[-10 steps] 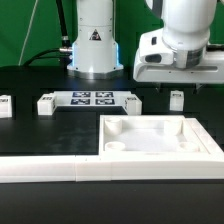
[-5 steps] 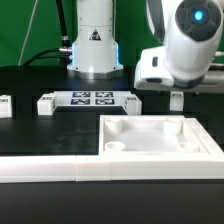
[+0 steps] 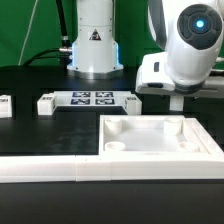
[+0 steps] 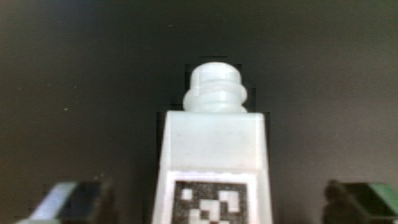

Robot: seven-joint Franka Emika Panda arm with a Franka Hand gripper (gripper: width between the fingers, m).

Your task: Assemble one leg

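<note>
A leg, a short white post with a rounded peg at one end and a black-and-white marker on its side, stands between my gripper's fingers. There is a dark gap on both sides of it, so the jaws are open and not touching it. Two dark fingertips show at the edge of the wrist view. In the exterior view the gripper hangs low over this leg, just behind the large white tray's far edge on the exterior view's right.
The marker board lies at the back centre, with a leg-like white post and another at its ends. A third sits at the far left. A long white rail runs along the front. The robot base stands behind.
The arm has turned and come down over the leg on the exterior view's right, so its fingers now straddle it. The leg and the other parts have not moved.
</note>
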